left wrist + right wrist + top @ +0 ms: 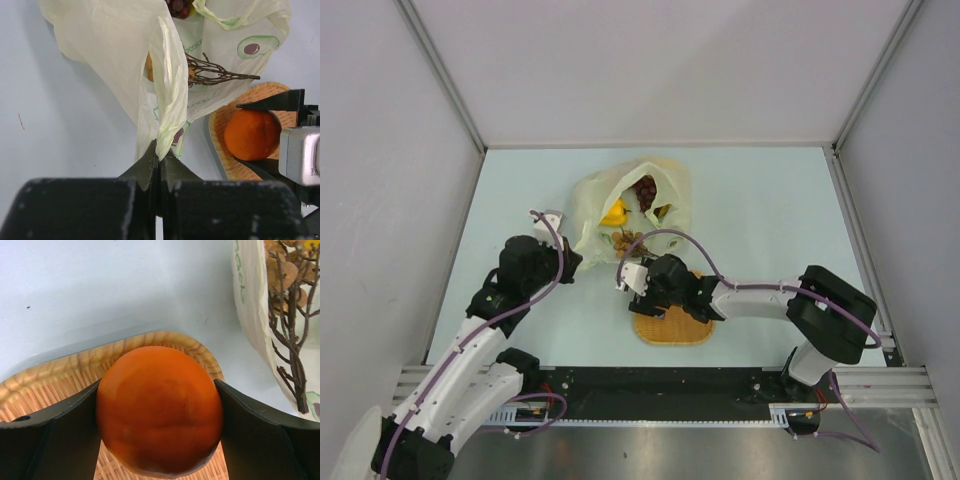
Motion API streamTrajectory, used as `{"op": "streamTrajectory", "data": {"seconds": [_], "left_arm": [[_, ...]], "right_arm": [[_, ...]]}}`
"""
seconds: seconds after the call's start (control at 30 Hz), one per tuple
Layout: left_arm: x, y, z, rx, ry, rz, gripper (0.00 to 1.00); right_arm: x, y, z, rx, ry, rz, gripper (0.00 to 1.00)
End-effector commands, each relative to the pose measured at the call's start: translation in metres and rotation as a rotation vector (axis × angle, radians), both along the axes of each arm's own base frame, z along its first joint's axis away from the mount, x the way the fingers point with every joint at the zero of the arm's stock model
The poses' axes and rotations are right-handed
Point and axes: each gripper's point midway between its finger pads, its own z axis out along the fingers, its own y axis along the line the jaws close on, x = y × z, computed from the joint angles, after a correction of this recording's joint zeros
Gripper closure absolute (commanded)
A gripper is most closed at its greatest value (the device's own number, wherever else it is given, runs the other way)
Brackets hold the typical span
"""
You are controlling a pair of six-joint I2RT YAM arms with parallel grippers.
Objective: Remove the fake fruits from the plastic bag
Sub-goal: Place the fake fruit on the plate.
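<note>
The orange (251, 134) is already outside the plastic bag (110, 55), just beyond its mouth and over the woven mat (60, 375). The right pincer (158, 390) has its jaws pressed against the orange's two sides. The fruit looks light, hard and glossy, so it could slip; a hold across its widest part suits it. The left pincer (159, 162) is pressed together on a fold of the bag's rim, which is thin, limp and crinkly. Inside the bag lie the grapes (646, 190), a yellow fruit (615, 213) and, nearest the mouth, the nut cluster (220, 76). Its stiff twigs poke out and may snag the film or block a reach further inside. The bench (50, 125) around the bag is pale blue.
</note>
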Motion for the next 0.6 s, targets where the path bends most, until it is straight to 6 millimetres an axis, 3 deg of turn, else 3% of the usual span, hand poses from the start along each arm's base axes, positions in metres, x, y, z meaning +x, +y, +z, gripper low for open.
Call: {"op": "streamTrajectory", "data": {"seconds": [0.0,0.2,0.47,0.57], "left_arm": [[0.002,-0.001,0.007,-0.030,-0.022,0.005,1.00],[0.002,-0.003,0.007,-0.039,-0.025,-0.002,1.00],[0.002,-0.004,0.007,-0.042,-0.025,-0.007,0.99],[0.002,-0.004,0.007,-0.042,-0.022,-0.008,1.00]], "right_arm": [[-0.006,0.014,0.005,0.054,0.056,0.043,0.16],[-0.013,0.014,0.005,0.051,0.083,0.058,0.00],[-0.017,0.014,0.015,0.068,0.097,0.047,0.00],[-0.013,0.014,0.030,0.083,0.090,0.018,0.00]]}}
